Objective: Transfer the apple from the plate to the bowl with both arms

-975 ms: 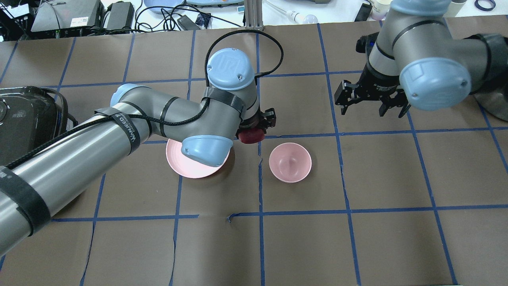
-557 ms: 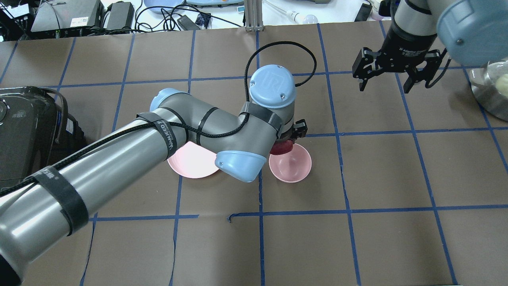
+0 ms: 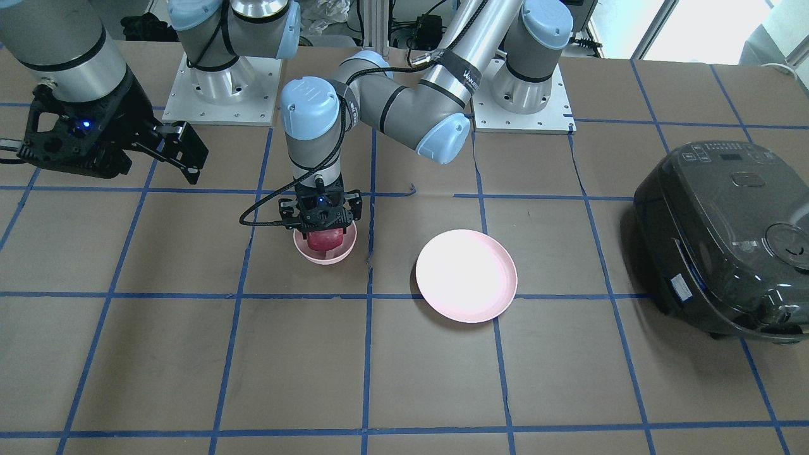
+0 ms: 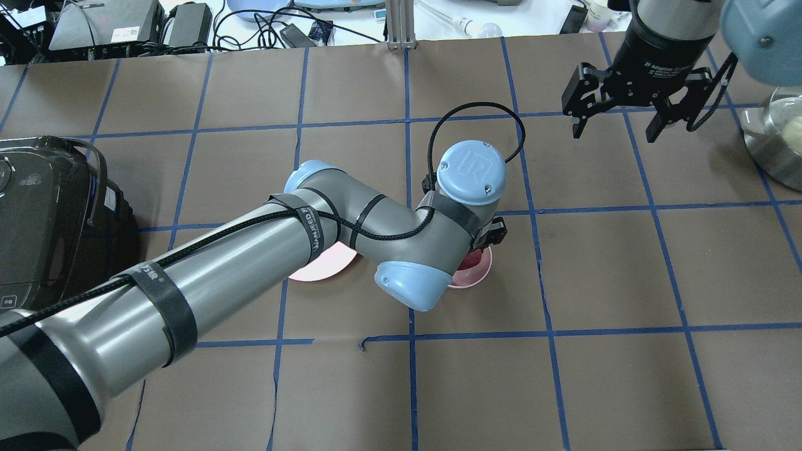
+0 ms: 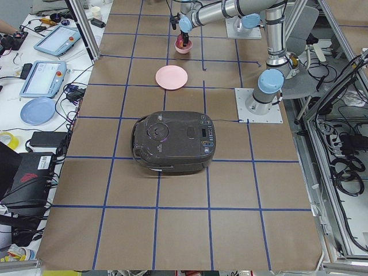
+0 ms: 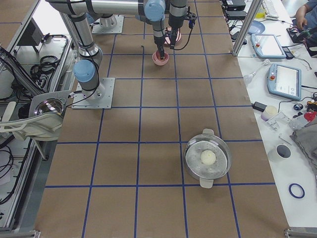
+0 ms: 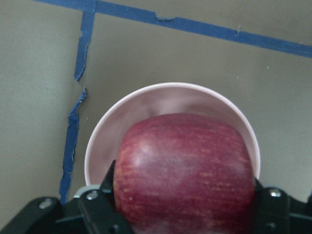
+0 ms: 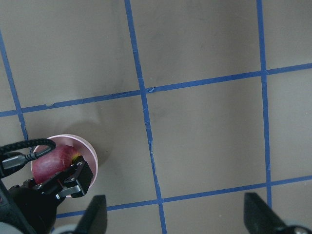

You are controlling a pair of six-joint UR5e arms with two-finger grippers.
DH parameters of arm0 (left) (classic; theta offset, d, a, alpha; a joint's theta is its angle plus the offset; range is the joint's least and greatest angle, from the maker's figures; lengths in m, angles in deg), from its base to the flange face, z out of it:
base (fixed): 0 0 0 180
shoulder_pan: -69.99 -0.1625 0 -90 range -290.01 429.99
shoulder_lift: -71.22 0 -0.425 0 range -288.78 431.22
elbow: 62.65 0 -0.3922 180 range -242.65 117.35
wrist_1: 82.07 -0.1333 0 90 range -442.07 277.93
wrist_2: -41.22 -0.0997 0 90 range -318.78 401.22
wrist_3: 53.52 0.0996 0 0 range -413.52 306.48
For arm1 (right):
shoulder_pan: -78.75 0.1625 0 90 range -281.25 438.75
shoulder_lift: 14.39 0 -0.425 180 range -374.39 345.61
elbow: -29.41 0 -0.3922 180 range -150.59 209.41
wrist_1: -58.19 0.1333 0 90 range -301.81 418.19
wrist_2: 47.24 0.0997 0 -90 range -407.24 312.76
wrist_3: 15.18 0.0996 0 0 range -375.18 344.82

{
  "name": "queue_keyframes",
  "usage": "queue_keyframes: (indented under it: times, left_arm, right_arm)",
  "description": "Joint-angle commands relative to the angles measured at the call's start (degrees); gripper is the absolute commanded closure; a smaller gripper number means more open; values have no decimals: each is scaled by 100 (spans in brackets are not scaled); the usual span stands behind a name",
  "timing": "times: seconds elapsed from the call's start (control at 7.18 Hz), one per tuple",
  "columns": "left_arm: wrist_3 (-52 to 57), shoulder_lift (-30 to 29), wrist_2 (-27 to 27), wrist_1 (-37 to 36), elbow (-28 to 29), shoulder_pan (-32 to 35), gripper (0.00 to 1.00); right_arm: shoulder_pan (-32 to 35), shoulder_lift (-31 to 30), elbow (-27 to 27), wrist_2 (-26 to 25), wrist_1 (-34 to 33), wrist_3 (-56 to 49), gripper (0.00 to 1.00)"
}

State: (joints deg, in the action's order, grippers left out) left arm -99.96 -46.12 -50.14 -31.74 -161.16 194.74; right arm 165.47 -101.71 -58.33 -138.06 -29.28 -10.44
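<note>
My left gripper (image 3: 322,222) is shut on the dark red apple (image 3: 324,240) and holds it down in the mouth of the small pink bowl (image 3: 328,256). I cannot tell whether the apple touches the bowl's bottom. In the left wrist view the apple (image 7: 185,170) fills the space over the bowl (image 7: 170,92). In the overhead view the left arm hides most of the bowl (image 4: 477,270). The wide pink plate (image 3: 466,275) lies bare beside it. My right gripper (image 4: 614,133) is open and empty, high at the table's far right.
A black rice cooker (image 3: 720,240) stands at the left end of the table and also shows in the overhead view (image 4: 44,213). A steel pot with a glass lid (image 4: 777,144) sits at the right edge. Brown paper with blue tape lines covers the table.
My left gripper carried the apple rightward from beside the plate to over the bowl and lowered it into the bowl's mouth. My right gripper rose, still open.
</note>
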Motion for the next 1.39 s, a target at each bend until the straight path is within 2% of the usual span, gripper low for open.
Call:
queue_keyframes:
  times: [0.0, 0.14, 0.42, 0.84, 1.25]
  left_arm:
    - [38, -96, -14, -5, 16, 6, 11]
    - [74, 104, -5, 56, -97, 15, 0]
    - [467, 359, -31, 100, -256, -194, 0]
    - [2309, 1228, 30, 677, -493, -1535, 0]
    - [3272, 2063, 57, 1435, -485, -2689, 0]
  right_arm:
    - [12, -4, -33, 3, 10, -61, 0]
    - [55, -4, -33, -6, 19, -87, 0]
    - [222, -4, -33, -32, 2, -88, 0]
    - [232, -4, -33, -24, 10, -87, 0]
    - [232, -4, -42, -6, 19, -105, 0]
